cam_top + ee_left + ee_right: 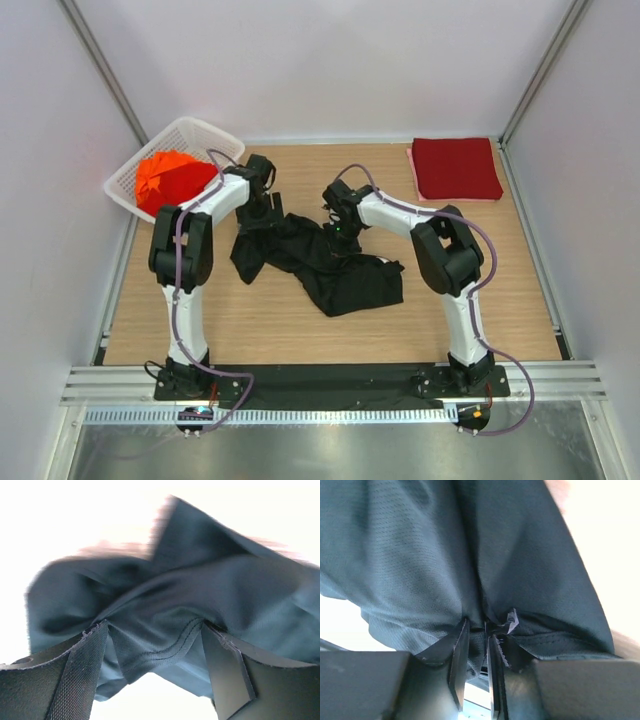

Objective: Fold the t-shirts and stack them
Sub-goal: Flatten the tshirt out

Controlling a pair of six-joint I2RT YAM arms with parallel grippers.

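Pinching black tee [340,272]: R end effector [477,632]

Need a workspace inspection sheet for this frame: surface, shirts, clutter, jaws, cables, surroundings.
Surface: wooden table, light grain.
Job's things: black t-shirt crumpled mid-table; dark red t-shirt folded at the back right; orange-red t-shirts heaped in the white lattice basket, back left.
Clutter: nothing seen.
Grippers: left gripper jaws wide open, black cloth between them; right gripper jaws pinched on a fold of the black t-shirt.
Cables: purple cables run along both arms.
Surroundings: white walls, metal frame.
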